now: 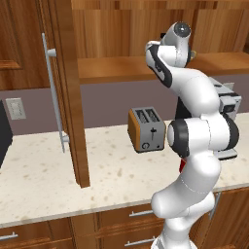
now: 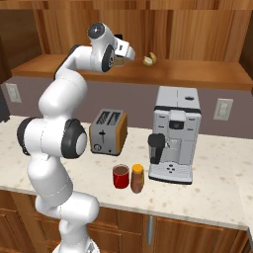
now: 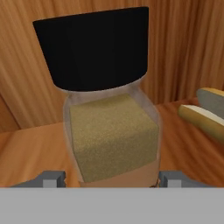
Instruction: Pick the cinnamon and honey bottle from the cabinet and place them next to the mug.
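Observation:
The cinnamon [image 3: 111, 135], a slim clear bottle of tan powder with a black cap, stands upright on the cabinet [image 2: 197, 71] shelf. My gripper [image 3: 112, 178] is around its lower body, the fingers still open, one on each side. From the right base view the gripper [image 2: 120, 57] reaches into the shelf, and the cinnamon [image 2: 118, 61] is mostly hidden behind the hand. Down on the counter, the amber honey bottle [image 2: 137, 179] with its yellow cap stands just right of the red mug [image 2: 120, 176], almost touching it.
A yellowish item [image 2: 149, 60] lies on the shelf right of the cinnamon. The toaster [image 2: 108, 132] and coffee machine [image 2: 175, 133] stand behind the mug. The open cabinet door [image 1: 68, 97] with its long bar handle [image 1: 52, 92] juts out over the counter on the left.

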Robot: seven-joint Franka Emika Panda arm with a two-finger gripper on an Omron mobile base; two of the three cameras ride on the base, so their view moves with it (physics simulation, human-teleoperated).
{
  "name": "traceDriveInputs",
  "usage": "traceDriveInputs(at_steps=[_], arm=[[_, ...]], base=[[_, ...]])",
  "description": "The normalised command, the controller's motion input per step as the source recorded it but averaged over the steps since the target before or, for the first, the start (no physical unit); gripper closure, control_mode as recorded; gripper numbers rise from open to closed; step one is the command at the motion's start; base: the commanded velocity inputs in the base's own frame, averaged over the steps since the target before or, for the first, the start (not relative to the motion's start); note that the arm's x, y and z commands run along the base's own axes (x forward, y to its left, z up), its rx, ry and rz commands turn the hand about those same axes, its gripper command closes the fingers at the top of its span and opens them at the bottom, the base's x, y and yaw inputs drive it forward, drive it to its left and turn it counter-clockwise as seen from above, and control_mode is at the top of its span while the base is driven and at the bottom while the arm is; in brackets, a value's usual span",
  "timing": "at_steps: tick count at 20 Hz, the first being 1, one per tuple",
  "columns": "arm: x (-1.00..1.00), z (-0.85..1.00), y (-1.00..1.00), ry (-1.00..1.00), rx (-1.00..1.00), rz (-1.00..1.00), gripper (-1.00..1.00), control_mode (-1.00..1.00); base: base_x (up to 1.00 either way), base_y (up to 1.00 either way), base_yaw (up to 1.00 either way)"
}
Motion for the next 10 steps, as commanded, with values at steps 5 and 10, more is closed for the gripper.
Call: traceDriveInputs(at_steps=[5,10], arm=[[0.0,0.0,0.0,0.0,0.0,0.0,1.0,-1.0],[0.0,0.0,0.0,0.0,0.0,0.0,1.0,-1.0]], base=[[0.0,0.0,0.0],[0.0,0.0,0.0]])
